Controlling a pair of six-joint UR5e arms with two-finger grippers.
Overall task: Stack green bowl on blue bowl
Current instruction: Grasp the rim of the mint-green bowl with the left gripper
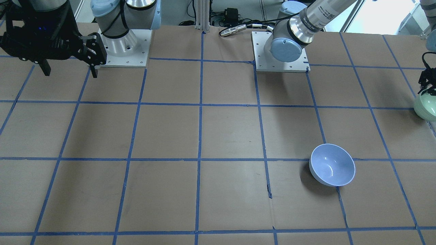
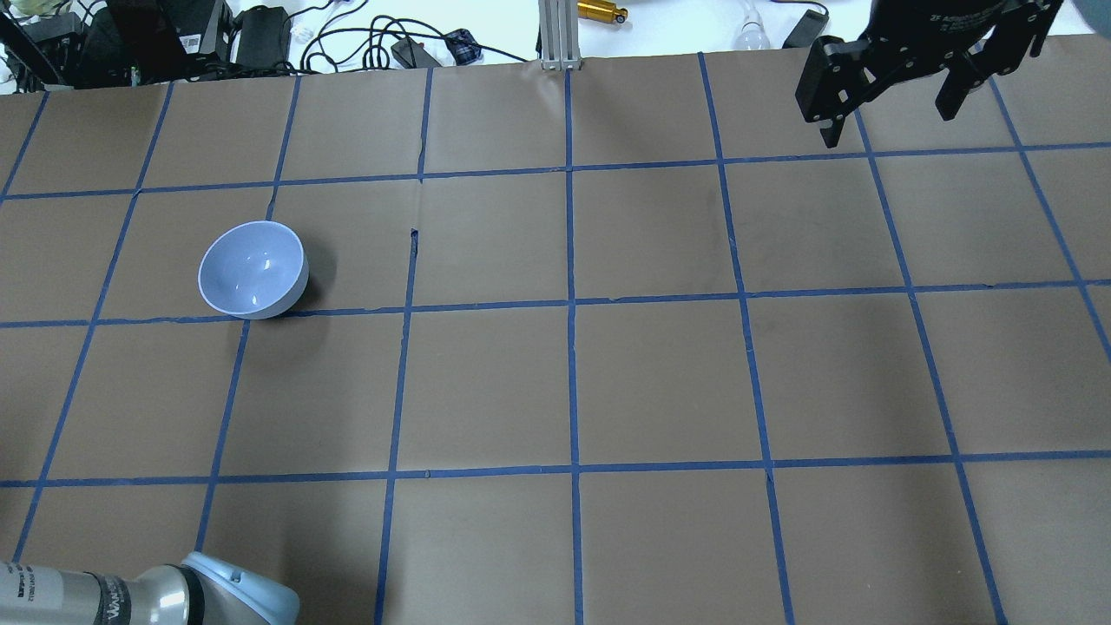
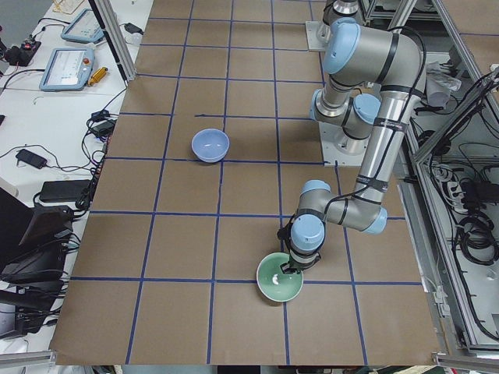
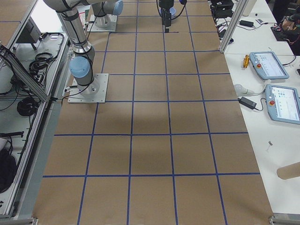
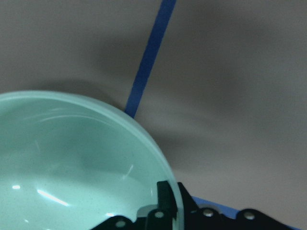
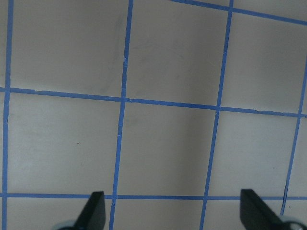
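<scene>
The left hand [image 3: 288, 269] is clenched on the rim of the green bowl [image 3: 277, 284], one finger inside it, near the worktop's [image 2: 660, 382] left end. The blue bowl [image 2: 253, 269] stands upright, well apart. The right hand [image 2: 888, 124] hangs released, holding nothing.

The left gripper [image 3: 288, 267] sits at the green bowl [image 3: 274, 284]'s rim, one finger inside and one outside. The blue bowl [image 3: 210, 145] stands on the table [image 3: 187, 249], well apart from it. The right gripper [image 2: 890, 117] hangs far from both bowls.
</scene>
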